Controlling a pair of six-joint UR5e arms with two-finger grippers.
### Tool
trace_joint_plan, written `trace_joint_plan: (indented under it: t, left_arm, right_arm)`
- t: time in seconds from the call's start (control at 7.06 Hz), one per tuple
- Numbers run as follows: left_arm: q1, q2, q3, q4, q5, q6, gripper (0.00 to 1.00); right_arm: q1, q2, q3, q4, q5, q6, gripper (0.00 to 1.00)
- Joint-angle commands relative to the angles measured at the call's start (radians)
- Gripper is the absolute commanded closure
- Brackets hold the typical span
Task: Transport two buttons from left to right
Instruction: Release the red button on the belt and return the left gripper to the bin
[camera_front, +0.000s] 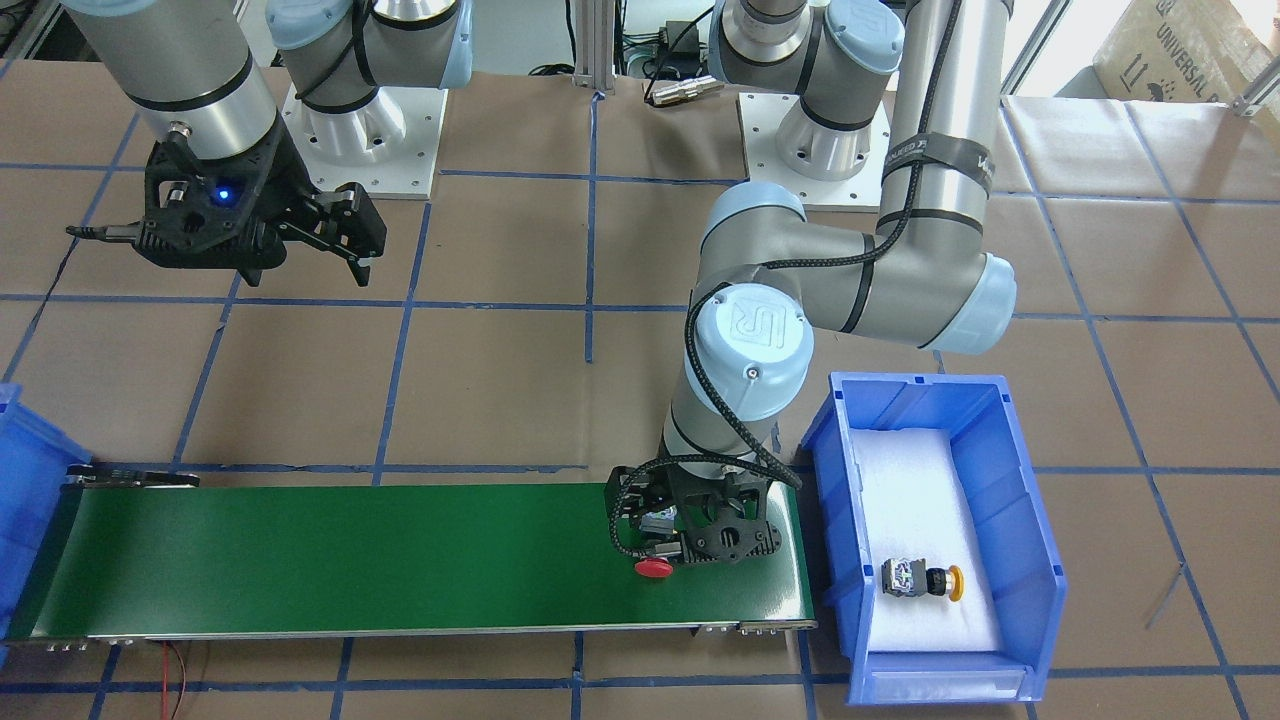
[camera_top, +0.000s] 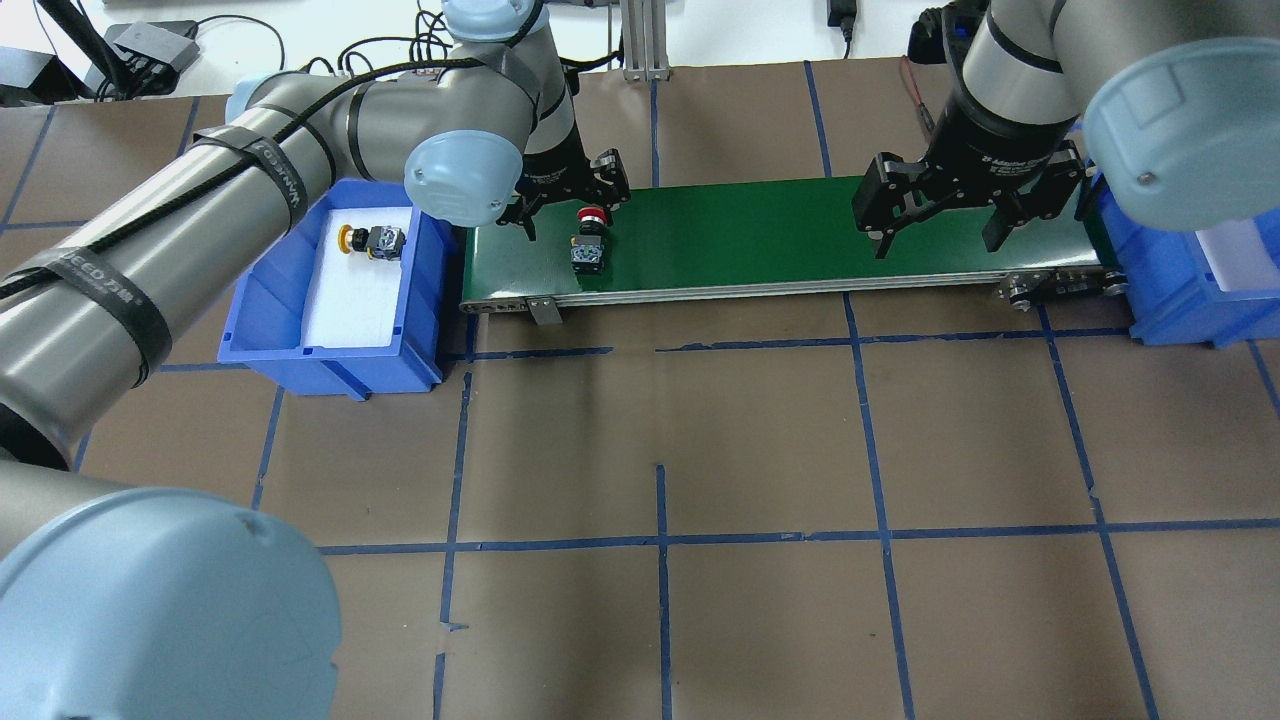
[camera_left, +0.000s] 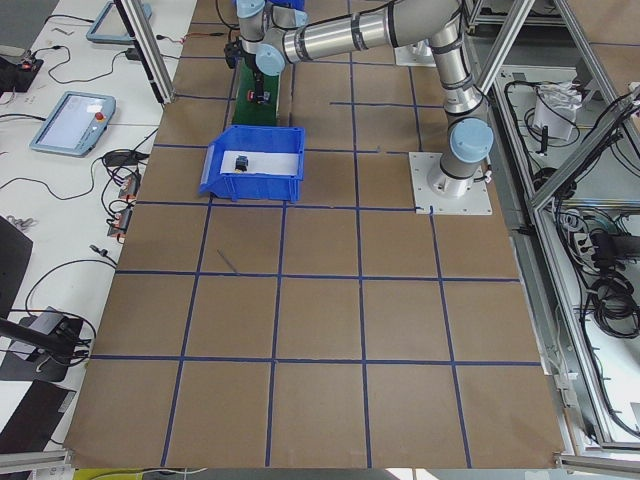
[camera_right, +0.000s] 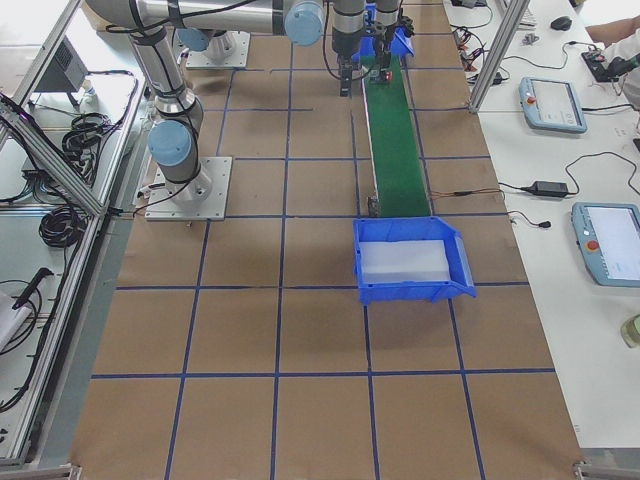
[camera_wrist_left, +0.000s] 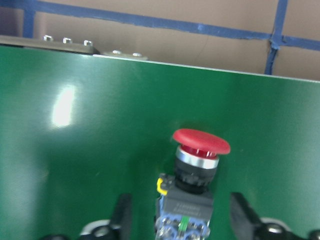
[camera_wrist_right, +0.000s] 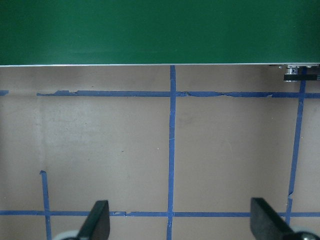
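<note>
Sideways on the green belt (camera_wrist_left: 100, 150) lies the red-capped, black-collared button (camera_wrist_left: 192, 185) between the left gripper's (camera_wrist_left: 181, 202) spread jaws.

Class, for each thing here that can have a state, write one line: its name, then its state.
Red button: lying on its side on the green belt, ungripped.
Yellow button: lying on its side in the left blue bin.
Left gripper: open, fingers either side of the red button, not touching.
Right gripper: open, empty.

A robotics lab: teach pendants (camera_right: 550, 105), aluminium framing (camera_right: 498, 55), tape-gridded table (camera_top: 760, 440)
</note>
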Motion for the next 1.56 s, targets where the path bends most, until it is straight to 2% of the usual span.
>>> trace_joint_plan:
  t: [0.0, 0.28, 0.71, 0.85, 0.99, 1.13, 1.42]
  left_arm:
    - [0.076, 0.097, -0.008, -0.097, 0.002, 0.275, 0.0]
    - [0.223, 0.148, -0.012, -0.149, 0.045, 0.64, 0.0]
    - [0.403, 0.103, -0.001, -0.128, 0.046, 1.209, 0.05]
    - [0.417, 0.049, 0.011, -0.096, 0.046, 1.448, 0.04]
    - [0.416, -0.006, 0.011, 0.0, 0.046, 1.668, 0.04]
    - [0.405, -0.052, 0.013, 0.025, 0.045, 1.832, 0.04]
    - [0.393, -0.094, 0.016, 0.036, 0.042, 1.959, 0.03]
  right_arm:
    - [0.0, 0.0, 0.002, 0.001, 0.0, 0.0, 0.0]
    - [0.0, 0.0, 0.002, 0.001, 0.0, 0.0, 0.0]
    - [0.0, 0.0, 0.001, 0.0, 0.009, 0.0, 0.0]
    - [0.0, 0.0, -0.001, 0.0, 0.009, 0.0, 0.0]
    - [0.0, 0.0, 0.001, 0.001, 0.009, 0.002, 0.0]
    - [0.0, 0.0, 0.001, 0.0, 0.009, 0.0, 0.0]
    - [0.0, 0.0, 0.002, 0.001, 0.007, 0.002, 0.0]
